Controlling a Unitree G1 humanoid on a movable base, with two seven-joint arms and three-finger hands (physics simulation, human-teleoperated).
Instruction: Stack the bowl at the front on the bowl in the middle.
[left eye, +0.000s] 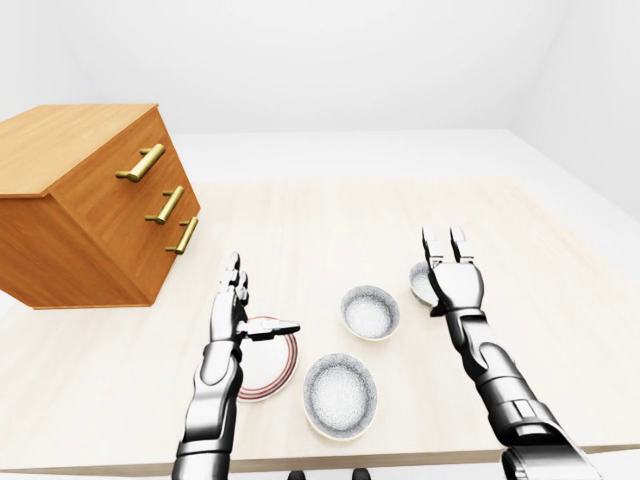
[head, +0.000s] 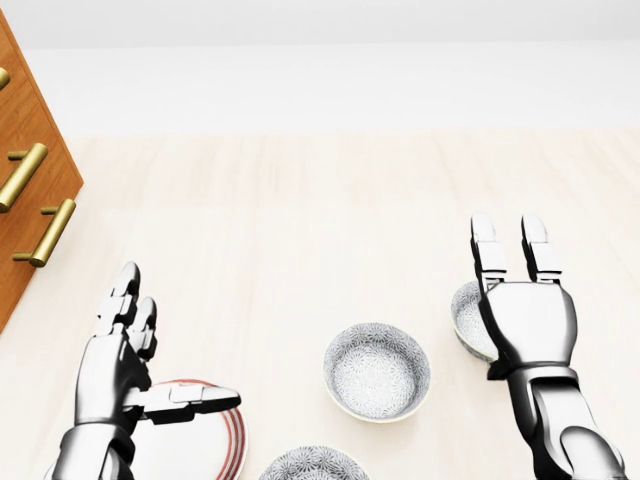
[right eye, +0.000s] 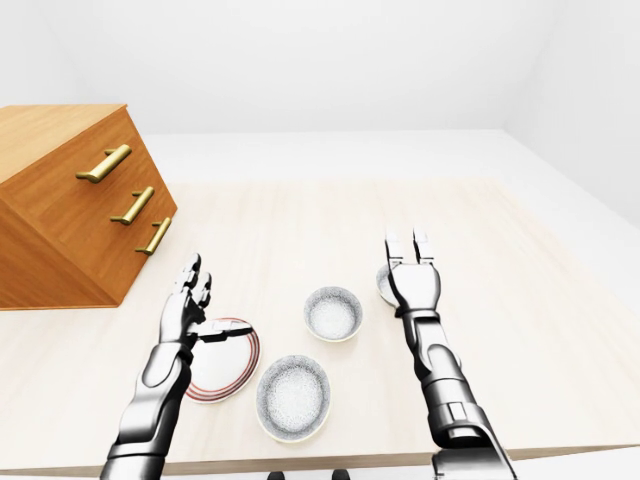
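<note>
Three speckled bowls stand on the pale wooden table (left eye: 330, 220). The bowl nearest the bottom (left eye: 340, 396) is the largest in the left-eye view. Just above it, slightly right, is the middle bowl (left eye: 369, 312). The third bowl (head: 466, 318) is partly hidden behind my right hand. My left hand (left eye: 262, 298) hovers open over a red-rimmed plate, thumb pointing right, to the left of the bowls. My right hand (left eye: 445, 240) is open with its fingers pointing up the view, to the right of the middle bowl. Neither hand holds anything.
A white plate with a red rim (left eye: 272, 368) lies left of the bottom bowl, under my left hand. A wooden chest of drawers (left eye: 90, 200) with brass handles stands at the upper left. The table's near edge (left eye: 400, 455) runs along the bottom.
</note>
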